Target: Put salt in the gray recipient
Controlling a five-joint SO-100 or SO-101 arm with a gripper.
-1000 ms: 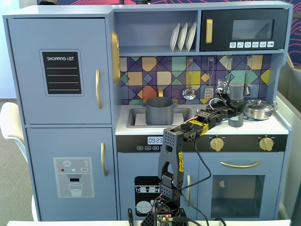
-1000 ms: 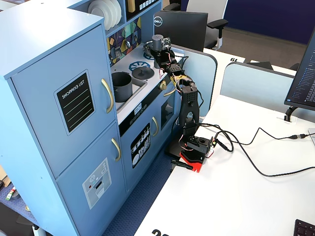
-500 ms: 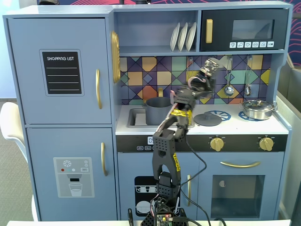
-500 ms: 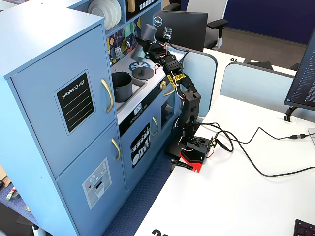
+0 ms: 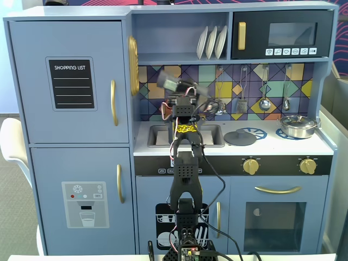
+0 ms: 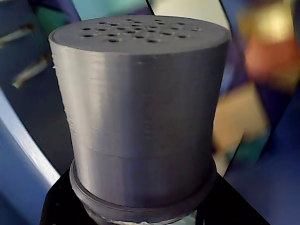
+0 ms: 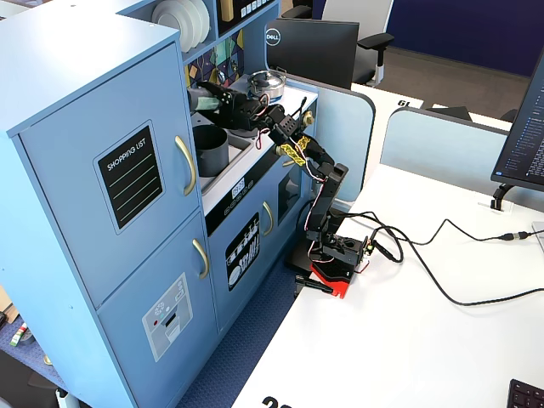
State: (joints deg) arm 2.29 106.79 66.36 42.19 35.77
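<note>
My gripper (image 7: 214, 99) is shut on the salt shaker (image 7: 201, 99), a gray cylinder with a pale green label. It holds the shaker tilted over in the air above the gray pot (image 7: 210, 150), which stands in the counter's left part. In a fixed view from the front the shaker (image 5: 170, 80) is blurred above the sink (image 5: 159, 136), and the arm hides the pot. In the wrist view the shaker (image 6: 138, 112) fills the frame with its perforated top (image 6: 136, 33) facing away, and my gripper (image 6: 140, 213) clasps its base with black jaws on both sides.
A flat gray lid (image 5: 240, 137) lies on the counter right of the sink. A shiny steel pan (image 5: 297, 126) sits on the right burner and also shows in the other fixed view (image 7: 270, 82). Utensils (image 5: 264, 103) hang on the back wall. White plates (image 5: 212, 42) stand on the shelf above.
</note>
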